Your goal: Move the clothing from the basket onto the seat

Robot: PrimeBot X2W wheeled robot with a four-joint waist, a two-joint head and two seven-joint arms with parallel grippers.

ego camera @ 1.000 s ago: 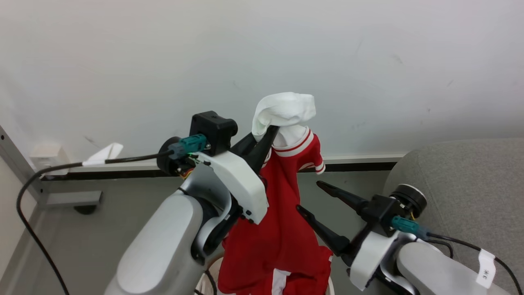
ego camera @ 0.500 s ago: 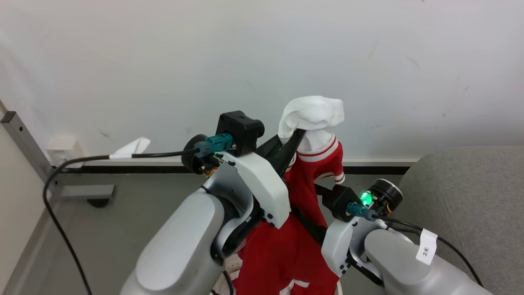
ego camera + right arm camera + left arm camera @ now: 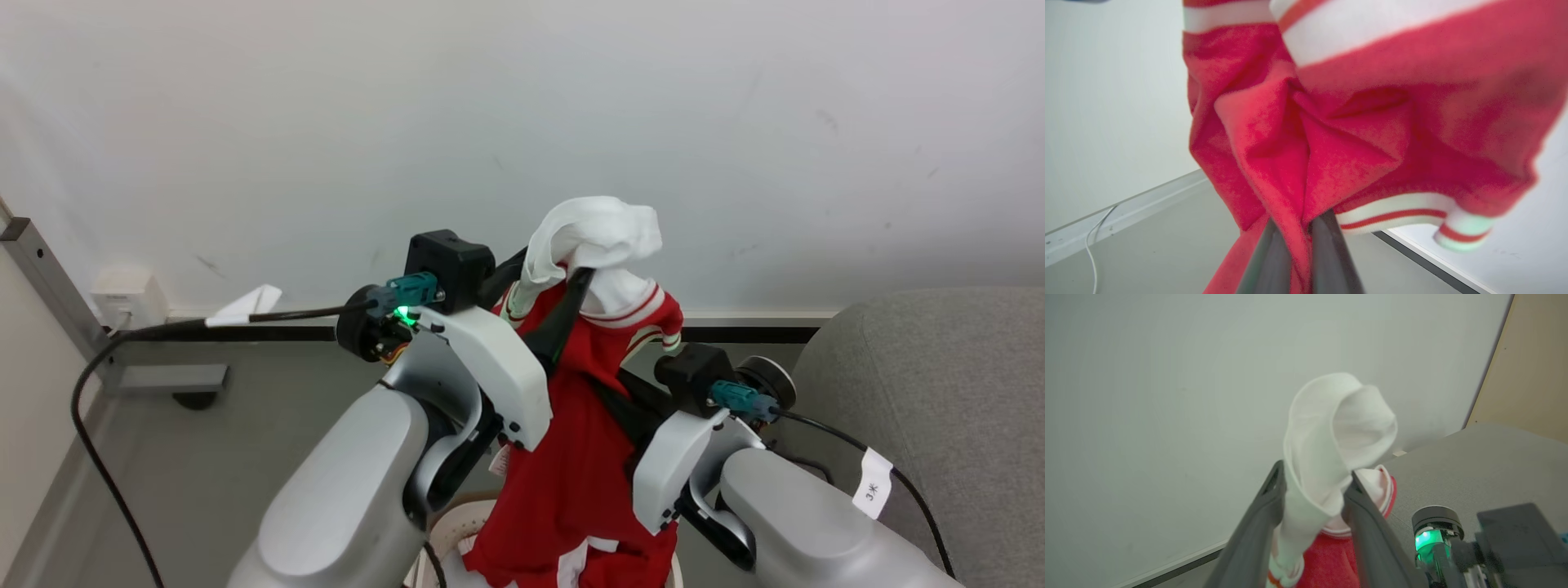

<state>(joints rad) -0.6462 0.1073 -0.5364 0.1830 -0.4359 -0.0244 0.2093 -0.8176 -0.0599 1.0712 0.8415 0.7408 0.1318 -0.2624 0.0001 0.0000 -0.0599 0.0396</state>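
The red clothing [image 3: 571, 465] was seen hanging in the air between the two arms. Its lower end was draped over the mouth of the basket [image 3: 447, 527] at the bottom edge of the head view, and whether it rested inside could not be told. The left claw [image 3: 1316, 470] was raised highest, with its fingers parted. The white upper part of the garment was bunched between them and folded over their tips. The right claw [image 3: 1299, 220] was closed tight on a fold of red fabric lower down, just beneath a cuff striped in white and red. The seat [image 3: 939, 384] was placed at the robot's right, close beside the right arm, and the garment was held apart from it. A pale wall [image 3: 326, 122] was seen behind, with grey floor [image 3: 204, 433] below.
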